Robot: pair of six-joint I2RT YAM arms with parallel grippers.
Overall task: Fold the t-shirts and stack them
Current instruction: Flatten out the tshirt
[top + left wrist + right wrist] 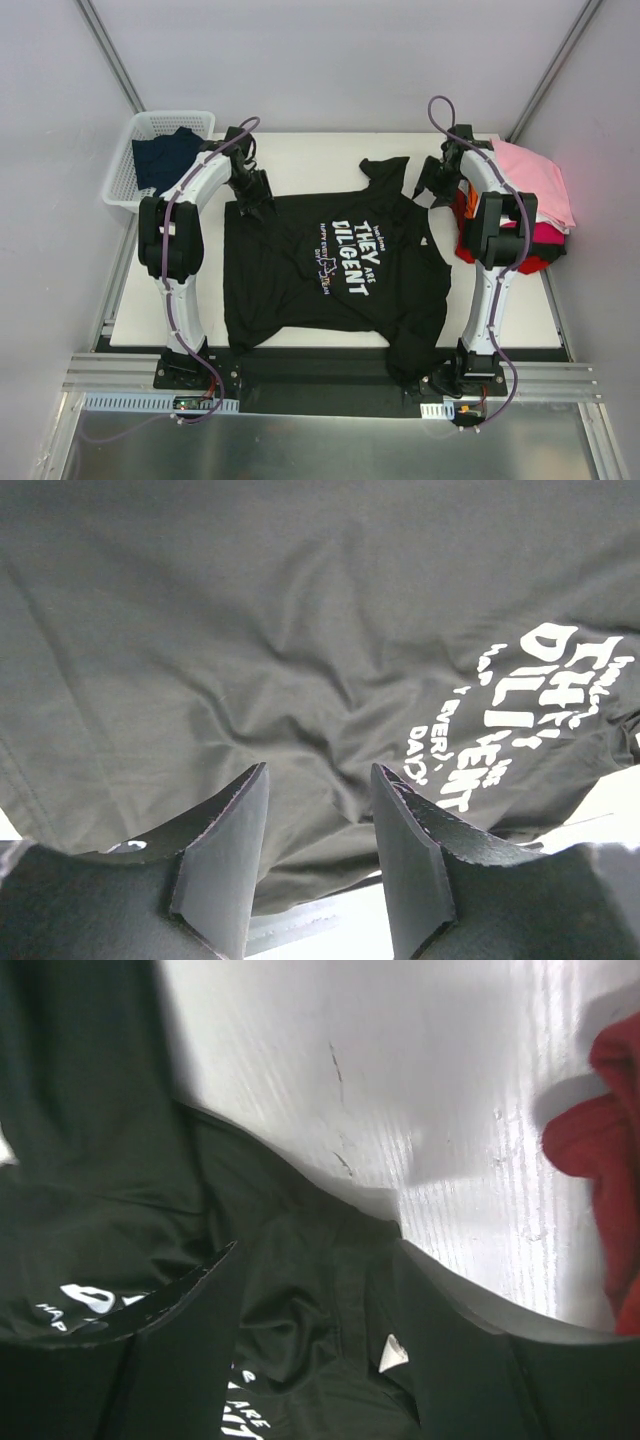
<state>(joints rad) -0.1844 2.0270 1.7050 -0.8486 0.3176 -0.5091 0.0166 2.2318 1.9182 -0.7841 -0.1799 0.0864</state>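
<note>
At the near edge of the bench (300, 160), one sleeve of the black t-shirt (330, 265) droops over the rim beside the right arm's base. The rest lies spread flat, print up (the white lettering runs slantwise). The left arm (172, 255) rises from its base, folds at the elbow and reaches forward to the shirt's far left corner. There the left fingers (255, 205) stand parted just over the cloth, pinching nothing that shows. The right arm (495, 240) is bent likewise, its right fingers (432, 190) spread above the collar at the far right. Behind that arm sits a stack with a red t-shirt (466, 240) low and a pink t-shirt (540, 172) on top. At the far left a white basket (120, 175) holds a navy t-shirt (165, 158).
</note>
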